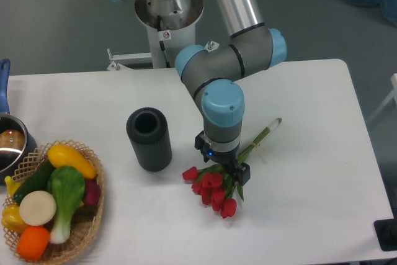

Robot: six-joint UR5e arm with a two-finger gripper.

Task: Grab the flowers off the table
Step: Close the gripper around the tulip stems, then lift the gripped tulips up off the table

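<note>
The gripper [227, 167] sits low over the flowers [214, 188] lying on the worktop [310, 172], jaws open; the grasp step appears current, next requiring confirmed closure on the stems, then lift.

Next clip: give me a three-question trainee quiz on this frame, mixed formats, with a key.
1. True or false: the flowers lie on the table with the gripper directly over them.
2. What stands just left of the flowers? A) black cylinder B) glass jar C) blue mug
3. Fill in: the basket of produce sits at the table's front ___ corner in the picture.

Key: 1 true; 2 A; 3 left.
</note>
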